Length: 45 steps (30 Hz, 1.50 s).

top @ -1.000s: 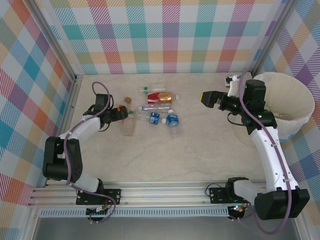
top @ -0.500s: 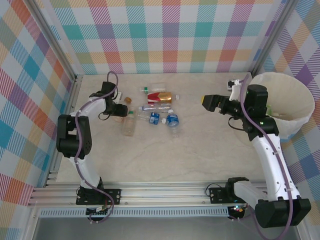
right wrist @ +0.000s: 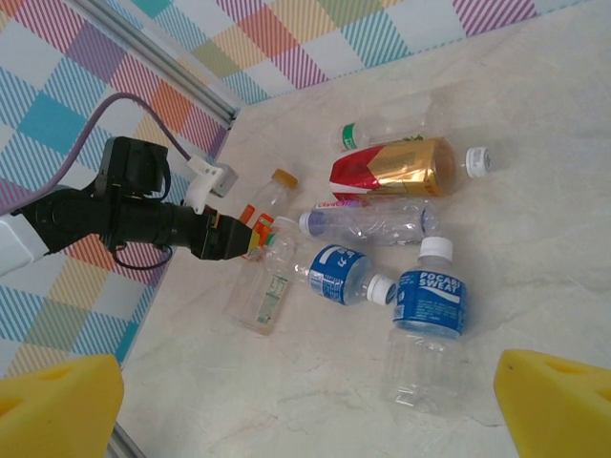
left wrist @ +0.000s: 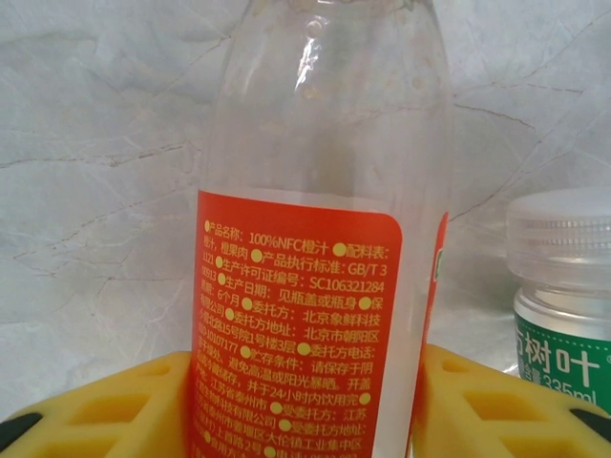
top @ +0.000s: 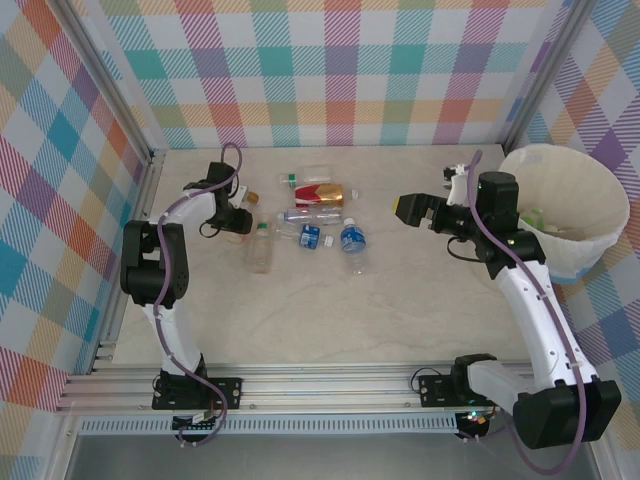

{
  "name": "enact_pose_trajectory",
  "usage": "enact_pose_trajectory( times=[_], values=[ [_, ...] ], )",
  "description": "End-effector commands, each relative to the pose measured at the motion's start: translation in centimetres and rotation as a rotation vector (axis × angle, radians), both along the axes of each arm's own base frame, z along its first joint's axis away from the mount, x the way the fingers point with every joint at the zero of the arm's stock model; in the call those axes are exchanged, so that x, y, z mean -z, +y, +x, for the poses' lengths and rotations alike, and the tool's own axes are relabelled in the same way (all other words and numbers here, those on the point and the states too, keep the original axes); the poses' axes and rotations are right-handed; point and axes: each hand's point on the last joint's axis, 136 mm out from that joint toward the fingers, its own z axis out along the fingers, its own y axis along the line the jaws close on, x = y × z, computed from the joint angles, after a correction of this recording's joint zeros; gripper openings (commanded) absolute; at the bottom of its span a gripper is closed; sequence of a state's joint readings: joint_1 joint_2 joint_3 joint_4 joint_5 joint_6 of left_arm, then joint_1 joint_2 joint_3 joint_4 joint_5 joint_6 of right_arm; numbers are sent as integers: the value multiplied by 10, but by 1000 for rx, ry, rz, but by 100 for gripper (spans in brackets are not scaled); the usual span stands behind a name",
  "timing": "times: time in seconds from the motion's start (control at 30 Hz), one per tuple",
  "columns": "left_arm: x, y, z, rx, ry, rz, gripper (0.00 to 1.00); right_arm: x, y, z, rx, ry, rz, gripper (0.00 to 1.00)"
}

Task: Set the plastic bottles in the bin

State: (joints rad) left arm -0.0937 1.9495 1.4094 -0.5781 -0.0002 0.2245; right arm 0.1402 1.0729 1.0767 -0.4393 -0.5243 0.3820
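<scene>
While the pads (left wrist: 105, 410) of the left gripper (top: 238, 222) sit against both flanks of the orange-labelled bottle (left wrist: 305, 286), clamping it across its width at the label, the bottle's long axis runs straight ahead of the wrist with the clear shoulder end farthest from the fingers. Just to its right, close by though I cannot tell whether touching, is a green-labelled bottle (left wrist: 563, 315) with a clear cap, so a lift looks safer than a sideways drag. This grip is at the far left of the table (top: 300, 320), near the back wall.

Further right lie the other loose bottles: the red and gold one (top: 320, 193) sideways at the back, two blue-labelled ones (top: 309, 236) (top: 349, 240) in front of it. Next comes the right gripper (top: 405, 210), held above the table and facing the cluster, its fingers spread wide with nothing between them. Last, at the far right edge, is the bin (top: 590, 185).

So the held bottle is well apart from its goal: the bin lies to the right across the whole table, beyond the cluster and the right arm. By my reading the left arm is nearer the bottle, the right arm nearer the bin
</scene>
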Motion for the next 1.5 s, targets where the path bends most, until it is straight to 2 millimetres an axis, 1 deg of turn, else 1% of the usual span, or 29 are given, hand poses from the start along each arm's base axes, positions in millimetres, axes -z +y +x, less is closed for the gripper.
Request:
enact_pose_trajectory(
  times=[0.0, 0.1, 0.2, 0.27, 0.3, 0.33, 0.37, 0.4, 0.43, 0.53, 0.6, 0.63, 0.7, 0.77, 0.8, 0.9, 0.97, 1.03, 1.13, 1.23, 1.4, 1.47],
  values=[
    [-7, 7, -6, -46, -8, -14, 43, -3, 7, 9, 12, -14, 12, 100],
    [-35, 9, -3, -99, -87, -30, 39, -3, 13, 16, 23, -14, 17, 100],
    [-65, 7, -4, -149, -169, -79, 35, -4, 20, 21, 28, -22, 22, 100],
    [-85, 4, -6, -199, -236, -136, 28, -4, 26, 22, 24, -28, 23, 100],
    [-94, -1, -8, -221, -275, -197, 24, -4, 30, 23, 17, -34, 19, 100],
    [-101, -10, -9, -231, -303, -270, 19, -3, 34, 24, 12, -39, 15, 100],
    [-111, -23, -11, -221, -332, -366, 13, -2, 39, 25, 11, -41, 9, 100],
    [-120, -34, -13, -213, -369, -455, 4, 0, 43, 27, 16, -39, 5, 100],
    [-129, -43, -15, -212, -399, -526, 0, 0, 47, 30, 23, -36, 12, 100],
    [-157, -73, -31, -162, -467, -755, 0, 3, 59, 39, 45, -9, 63, 100],
    [-180, -105, -49, -54, -478, -913, 0, -1, 71, 42, 31, -24, 102, 100],
    [-186, -119, -58, -4, -468, -951, 0, -4, 78, 43, 15, -34, 118, 100],
    [-194, -151, -81, 118, -432, -984, 0, -13, 97, 39, -66, -72, 147, 100],
    [-202, -176, -105, 231, -405, -1003, 0, -21, 109, 37, -108, -106, 157, 100],
    [-206, -187, -117, 280, -397, -1015, 0, -25, 113, 38, -109, -130, 164, 100],
    [-218, -211, -151, 383, -382, -1081, 0, -30, 128, 34, -143, -173, 216, 100],
    [-225, -219, -166, 415, -395, -1119, 0, -31, 137, 30, -180, -176, 222, 100],
    [-227, -224, -177, 443, -401, -1132, 0, -34, 144, 24, -216, -202, 218, 100],
    [-226, -230, -188, 495, -385, -1137, 0, -41, 150, 18, -268, -232, 237, 100],
    [-226, -234, -195, 543, -368, -1145, 0, -46, 156, 12, -309, -237, 253, 98],
    [-225, -237, -198, 575, -362, -1132, 0, -43, 162, 8, -346, -211, 248, 81],
    [-224, -239, -197, 579, -352, -1129, 0, -42, 166, 3, -385, -205, 251, 78]
  ],
)
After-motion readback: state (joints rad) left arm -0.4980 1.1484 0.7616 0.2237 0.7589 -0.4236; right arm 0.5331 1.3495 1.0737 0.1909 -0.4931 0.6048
